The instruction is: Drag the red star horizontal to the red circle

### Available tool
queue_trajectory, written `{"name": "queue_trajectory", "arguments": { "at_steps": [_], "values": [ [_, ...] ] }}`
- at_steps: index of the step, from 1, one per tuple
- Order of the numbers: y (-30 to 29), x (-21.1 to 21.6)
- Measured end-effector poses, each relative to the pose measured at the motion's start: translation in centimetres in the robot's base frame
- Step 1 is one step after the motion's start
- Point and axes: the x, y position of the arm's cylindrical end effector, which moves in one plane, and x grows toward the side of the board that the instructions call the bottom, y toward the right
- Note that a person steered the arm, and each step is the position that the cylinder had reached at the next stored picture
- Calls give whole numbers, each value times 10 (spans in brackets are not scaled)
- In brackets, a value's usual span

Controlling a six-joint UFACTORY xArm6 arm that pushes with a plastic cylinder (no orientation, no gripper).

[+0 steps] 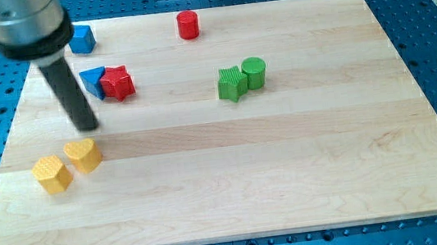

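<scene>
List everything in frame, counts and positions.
red star: 1, red, upper left, touching blue triangle
red circle: 1, red, top centre
blue triangle: 1, blue, left of the star
blue block: 1, blue, top left
green star: 1, green, centre
green cylinder: 1, green, beside green star
yellow blocks: 2, yellow, lower left
board: 1, pale wood
my tip: 1, dark, just above the yellow blocks, below-left of the star
</scene>
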Motion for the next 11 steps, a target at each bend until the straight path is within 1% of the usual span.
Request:
{"name": "queue_trajectory", "arguments": {
  "at_steps": [1,2,3,4,5,6,7,9,10,11],
  "values": [
    [64,-65],
    [174,-73],
    [94,-63],
    [93,-95],
    [195,-121],
    [129,-108],
    [130,-144],
    [330,-149],
    [279,-138],
    [275,-173]
  ]
}}
